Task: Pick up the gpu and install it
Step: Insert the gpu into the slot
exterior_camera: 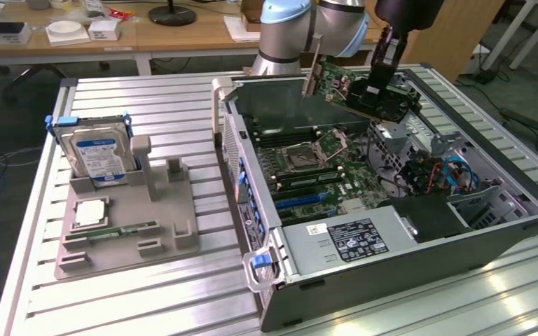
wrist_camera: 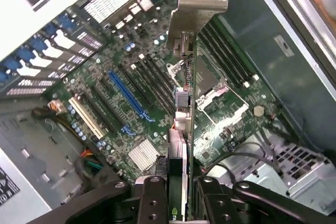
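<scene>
Pick done; install step in hand. Gripper (exterior_camera: 374,89) clamped on gpu (exterior_camera: 336,75), card held in air over far end of open computer case (exterior_camera: 419,262), tilted, clear of motherboard (exterior_camera: 321,171). In wrist view card sits edge-on, silver bracket (wrist_camera: 198,3) at end away from fingers, long blue slot (wrist_camera: 128,95) off to one side (not under card). Judgement: seating calls for card edge squared over slot, then straight press.

Rises at the top of the exterior view as a silver arm (exterior_camera: 293,28) with pale-blue joint caps. Slants down through a black wrist (exterior_camera: 392,45) toward the exterior view's left. Ends in a black gripper (exterior_camera: 363,92) (wrist_camera: 181,203) pointing straight down, held in the air. Clamps the gpu (exterior_camera: 330,73) (wrist_camera: 185,77) edge-on, with fingers (wrist_camera: 152,203) pressed to both faces and jaws part open.
</scene>
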You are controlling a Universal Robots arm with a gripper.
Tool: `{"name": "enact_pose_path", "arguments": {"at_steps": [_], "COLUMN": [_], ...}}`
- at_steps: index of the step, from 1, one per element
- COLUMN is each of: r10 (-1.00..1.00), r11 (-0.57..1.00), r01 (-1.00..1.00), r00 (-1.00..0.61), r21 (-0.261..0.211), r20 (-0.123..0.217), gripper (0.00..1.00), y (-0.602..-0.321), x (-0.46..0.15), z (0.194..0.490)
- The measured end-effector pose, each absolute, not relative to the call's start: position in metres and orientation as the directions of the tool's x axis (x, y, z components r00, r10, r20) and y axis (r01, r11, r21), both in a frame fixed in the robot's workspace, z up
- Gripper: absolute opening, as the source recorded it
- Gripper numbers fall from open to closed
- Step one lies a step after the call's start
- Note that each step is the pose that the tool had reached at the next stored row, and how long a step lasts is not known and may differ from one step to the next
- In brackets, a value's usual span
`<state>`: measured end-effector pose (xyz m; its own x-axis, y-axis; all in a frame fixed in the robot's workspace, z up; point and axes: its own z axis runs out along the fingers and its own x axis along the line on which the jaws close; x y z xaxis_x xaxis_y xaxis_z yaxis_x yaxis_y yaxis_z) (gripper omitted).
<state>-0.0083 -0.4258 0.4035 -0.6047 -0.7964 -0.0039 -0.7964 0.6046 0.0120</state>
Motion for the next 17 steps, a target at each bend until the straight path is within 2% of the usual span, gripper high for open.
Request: {"name": "enact_pose_path", "arguments": {"at_steps": [17], "r10": [-0.928], "r11": [0.372], "r01": [-0.928], "r00": [-0.372], "r21": [0.012], "r20": [-0.004], "gripper": [0.27], "y": [-0.4258], "x": [-0.008], "z": [0.4017]}}
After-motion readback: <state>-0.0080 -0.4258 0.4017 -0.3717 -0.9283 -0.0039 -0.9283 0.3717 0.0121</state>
